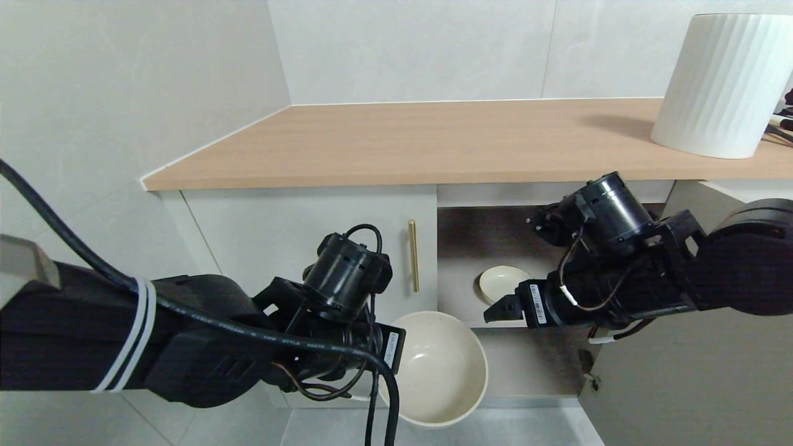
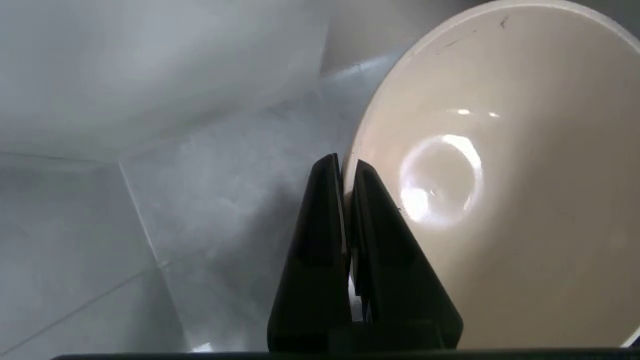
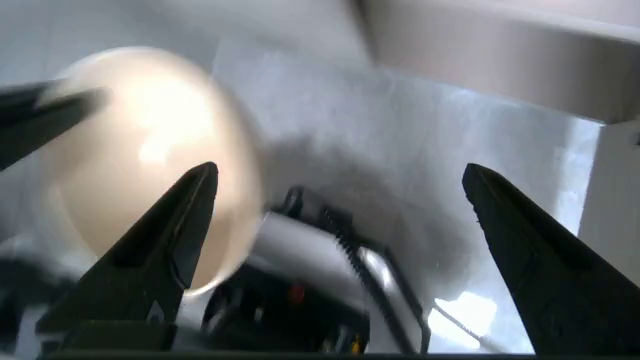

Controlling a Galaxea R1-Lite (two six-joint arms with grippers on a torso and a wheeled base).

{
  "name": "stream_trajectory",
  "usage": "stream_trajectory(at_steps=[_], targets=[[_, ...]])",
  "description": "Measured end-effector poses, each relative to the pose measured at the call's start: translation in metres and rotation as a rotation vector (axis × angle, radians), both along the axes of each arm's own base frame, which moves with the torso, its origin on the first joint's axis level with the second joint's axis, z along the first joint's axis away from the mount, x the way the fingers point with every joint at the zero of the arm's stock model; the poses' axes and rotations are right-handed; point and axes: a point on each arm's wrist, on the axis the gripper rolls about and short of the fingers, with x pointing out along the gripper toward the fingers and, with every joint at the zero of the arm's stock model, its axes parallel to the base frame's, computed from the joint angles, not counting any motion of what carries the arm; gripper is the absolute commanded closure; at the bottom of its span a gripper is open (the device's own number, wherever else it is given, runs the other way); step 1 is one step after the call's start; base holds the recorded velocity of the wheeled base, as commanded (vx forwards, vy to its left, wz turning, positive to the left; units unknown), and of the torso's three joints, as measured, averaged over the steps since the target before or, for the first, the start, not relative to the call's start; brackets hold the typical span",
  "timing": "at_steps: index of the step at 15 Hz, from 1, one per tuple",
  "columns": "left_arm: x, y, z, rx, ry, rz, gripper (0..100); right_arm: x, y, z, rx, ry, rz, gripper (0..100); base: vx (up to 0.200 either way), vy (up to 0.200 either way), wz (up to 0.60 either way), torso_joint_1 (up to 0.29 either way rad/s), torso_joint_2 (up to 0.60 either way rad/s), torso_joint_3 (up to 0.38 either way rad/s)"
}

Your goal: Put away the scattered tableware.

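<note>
Nearest, the left claw (image 2: 346, 170) was clamped on the rim of the bowl (image 1: 437, 371), holding it low before the cabinet (image 1: 297, 235) with its hollow tipped up. The cabinet's open shelf (image 1: 458, 306) lay ahead and slightly right of the bowl, so the right arm was best placed to carry it in. The right claw (image 1: 499, 308) hung at the cabinet's mouth, fingers apart, just before a small dish (image 1: 502, 282) on that shelf, and it was probably moving in to take the bowl's rim. A ribbed white cylinder (image 1: 725, 80) stood on the bench (image 1: 433, 142) above the cabinet.

Cream bowl (image 1: 441, 371), tan wood-grain counter (image 1: 433, 139)
</note>
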Motion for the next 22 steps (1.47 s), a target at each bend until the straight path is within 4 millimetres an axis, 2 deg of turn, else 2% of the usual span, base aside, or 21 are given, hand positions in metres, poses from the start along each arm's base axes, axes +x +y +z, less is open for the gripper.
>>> stream_trajectory(at_steps=[2, 4, 8, 12, 13, 22], targets=[[-0.001, -0.004, -0.003, 0.006, 0.006, -0.006, 100, -0.010, 0.009, 0.003, 0.004, -0.004, 0.042, 0, 0.000, 0.000, 0.00, 0.000, 0.00, 0.000], [-0.002, -0.006, -0.004, 0.015, -0.001, -0.005, 100, -0.014, 0.018, -0.002, -0.007, 0.008, 0.070, 0, 0.000, 0.000, 0.00, 0.000, 0.00, 0.000], [-0.002, -0.007, -0.002, 0.002, -0.012, -0.002, 100, -0.012, 0.034, -0.023, -0.047, 0.055, 0.096, 0, 0.000, 0.000, 0.00, 0.000, 0.00, 0.000], [-0.002, -0.007, -0.001, -0.003, -0.021, 0.001, 100, -0.007, 0.041, -0.034, -0.070, 0.075, 0.093, 0, 0.000, 0.000, 0.00, 0.000, 0.00, 0.000], [-0.002, -0.007, -0.001, -0.003, -0.021, 0.001, 100, -0.006, 0.042, -0.036, -0.073, 0.078, 0.093, 100, 0.000, 0.000, 0.00, 0.000, 0.00, 0.000], [-0.002, -0.008, -0.002, -0.001, -0.017, 0.000, 100, -0.003, 0.049, -0.043, -0.083, 0.079, 0.080, 100, 0.000, 0.000, 0.00, 0.000, 0.00, 0.000]])
